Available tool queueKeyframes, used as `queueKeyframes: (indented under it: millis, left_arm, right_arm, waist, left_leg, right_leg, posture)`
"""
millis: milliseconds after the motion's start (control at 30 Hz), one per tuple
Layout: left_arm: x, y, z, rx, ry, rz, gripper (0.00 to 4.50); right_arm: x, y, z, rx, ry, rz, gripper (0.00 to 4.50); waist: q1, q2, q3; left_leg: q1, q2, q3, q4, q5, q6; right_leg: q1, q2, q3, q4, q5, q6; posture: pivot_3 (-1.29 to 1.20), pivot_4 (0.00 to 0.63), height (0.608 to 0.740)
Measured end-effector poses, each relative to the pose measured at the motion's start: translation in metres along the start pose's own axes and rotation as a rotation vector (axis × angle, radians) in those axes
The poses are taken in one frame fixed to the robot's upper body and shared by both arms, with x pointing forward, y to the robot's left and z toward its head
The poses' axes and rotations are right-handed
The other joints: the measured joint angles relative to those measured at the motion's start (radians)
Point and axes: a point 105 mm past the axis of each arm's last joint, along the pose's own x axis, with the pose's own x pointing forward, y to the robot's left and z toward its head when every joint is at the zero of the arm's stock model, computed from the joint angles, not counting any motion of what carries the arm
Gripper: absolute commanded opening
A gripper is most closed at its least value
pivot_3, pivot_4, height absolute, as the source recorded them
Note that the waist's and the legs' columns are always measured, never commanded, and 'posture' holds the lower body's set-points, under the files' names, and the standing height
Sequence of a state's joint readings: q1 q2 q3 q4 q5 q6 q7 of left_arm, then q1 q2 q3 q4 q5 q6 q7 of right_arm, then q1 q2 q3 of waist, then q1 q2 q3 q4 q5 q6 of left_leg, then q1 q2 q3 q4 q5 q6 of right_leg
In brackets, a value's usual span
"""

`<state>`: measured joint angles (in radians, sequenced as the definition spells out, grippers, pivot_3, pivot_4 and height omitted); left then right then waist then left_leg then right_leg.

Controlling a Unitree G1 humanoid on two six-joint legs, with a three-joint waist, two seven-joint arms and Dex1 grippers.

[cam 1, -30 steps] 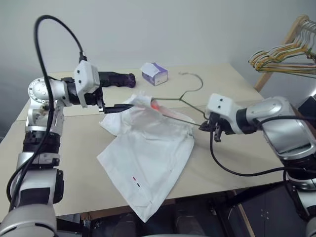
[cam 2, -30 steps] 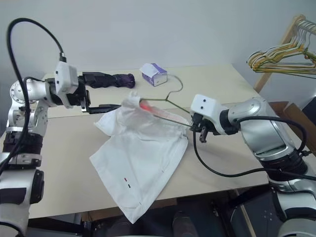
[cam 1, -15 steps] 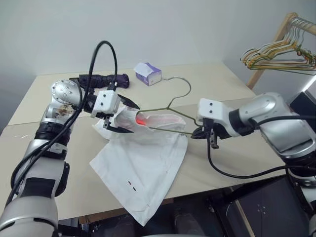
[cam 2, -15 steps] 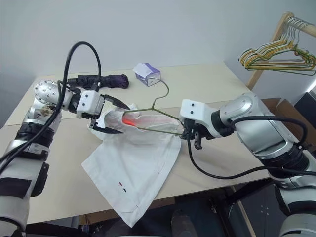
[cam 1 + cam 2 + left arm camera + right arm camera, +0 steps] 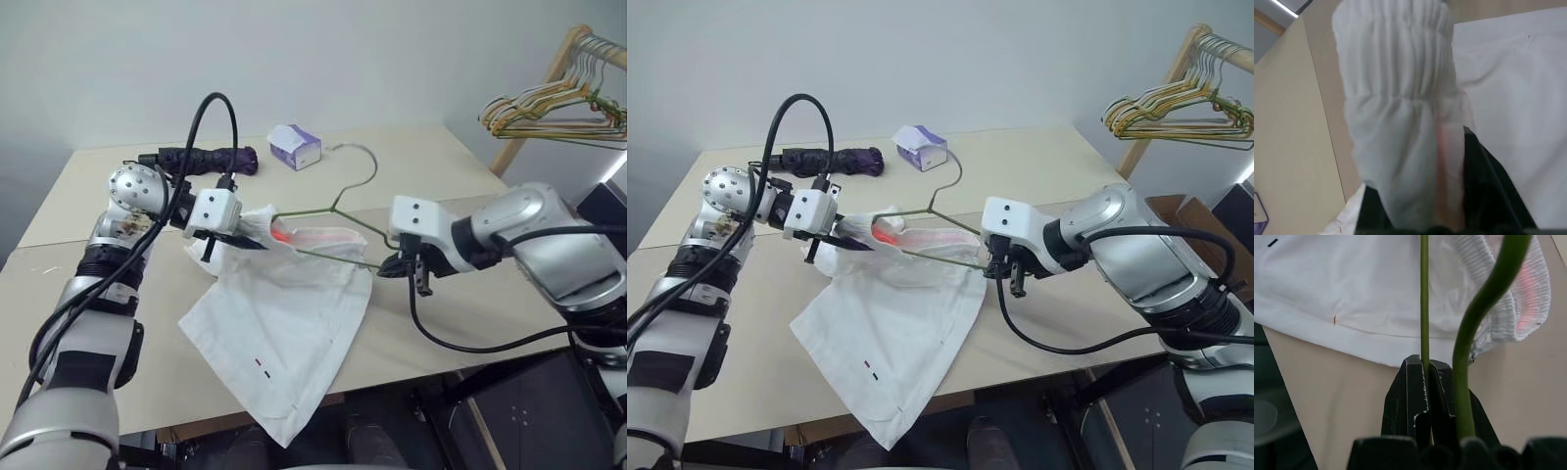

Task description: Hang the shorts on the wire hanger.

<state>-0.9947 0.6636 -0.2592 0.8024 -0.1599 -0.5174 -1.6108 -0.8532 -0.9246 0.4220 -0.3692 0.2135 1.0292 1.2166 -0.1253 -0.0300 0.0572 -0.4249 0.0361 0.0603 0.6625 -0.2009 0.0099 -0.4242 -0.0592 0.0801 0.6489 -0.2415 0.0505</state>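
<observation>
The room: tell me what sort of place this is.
Probably an indoor test or lab corner set up for laundry practice: a plain beige table against a bare wall, a wooden rack of spare hangers beside it, and a tissue box and folded umbrella lying about.

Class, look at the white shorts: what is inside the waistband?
One arm of the wire hanger runs into the shorts' waistband. Its end is hidden by fabric.

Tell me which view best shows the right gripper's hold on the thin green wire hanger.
Right wrist view: the right gripper pinches the thin green wire hanger up close. Both eye views show the grip small, from the side.
</observation>
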Motion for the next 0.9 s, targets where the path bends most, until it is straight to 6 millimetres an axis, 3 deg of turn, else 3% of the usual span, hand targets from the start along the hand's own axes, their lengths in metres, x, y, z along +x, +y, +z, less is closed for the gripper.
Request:
queueKeyframes:
  millis: [100,333,533,633,733,900]
  left_arm:
    - [0.0,0.0,0.0,-0.005,-0.004,0.004,0.02]
    - [-0.003,0.003,-0.001,-0.072,-0.019,0.029,0.0]
    - [-0.007,0.005,0.001,-0.128,-0.053,0.069,0.0]
    - [-0.008,0.001,-0.001,-0.197,-0.092,0.092,0.0]
    - [-0.008,-0.002,-0.003,-0.25,-0.107,0.113,0.0]
    - [-0.008,0.0,-0.001,-0.26,-0.11,0.124,0.0]
  right_arm:
    - [-0.002,-0.002,0.001,-0.06,0.0,-0.018,0.0]
    - [-0.001,-0.007,-0.014,-0.039,0.01,-0.037,2.27]
    - [-0.034,-0.035,-0.033,0.088,-0.01,-0.218,4.33]
    - [-0.056,-0.043,-0.055,0.195,-0.016,-0.315,4.45]
    - [-0.063,-0.04,-0.075,0.301,-0.045,-0.356,4.45]
    - [-0.038,-0.025,-0.094,0.446,-0.142,-0.319,4.45]
  waist:
    - [0.0,0.0,0.0]
    - [-0.001,0.0,0.0]
    - [-0.001,0.0,0.0]
    - [0.002,0.0,0.0]
    - [0.002,-0.001,-0.001]
    - [-0.004,-0.001,-0.003]
  left_leg:
    - [0.0,0.0,0.0,0.0,0.0,0.0]
    - [0.0,0.0,0.0,0.001,0.0,0.0]
    - [0.0,0.0,0.0,0.001,0.0,0.0]
    - [0.0,0.0,-0.001,0.001,0.0,0.0]
    - [0.001,0.0,-0.001,0.001,0.0,0.0]
    - [0.002,0.0,-0.001,0.002,0.0,0.0]
  right_leg:
    - [0.0,0.0,0.0,0.0,0.0,0.0]
    - [0.0,0.0,0.0,0.0,0.0,0.0]
    - [0.001,0.0,0.0,0.0,0.0,0.0]
    - [0.001,0.0,0.0,0.0,0.0,0.0]
    - [0.002,0.0,-0.001,0.0,0.0,0.0]
    - [0.003,0.001,0.0,0.001,0.0,0.0]
  posture:
    - [-0.11,0.0,0.74]
    - [-0.12,0.0,0.74]
    - [-0.12,0.0,0.74]
    - [-0.11,0.0,0.74]
    - [-0.11,0.0,0.74]
    - [-0.1,0.0,0.74]
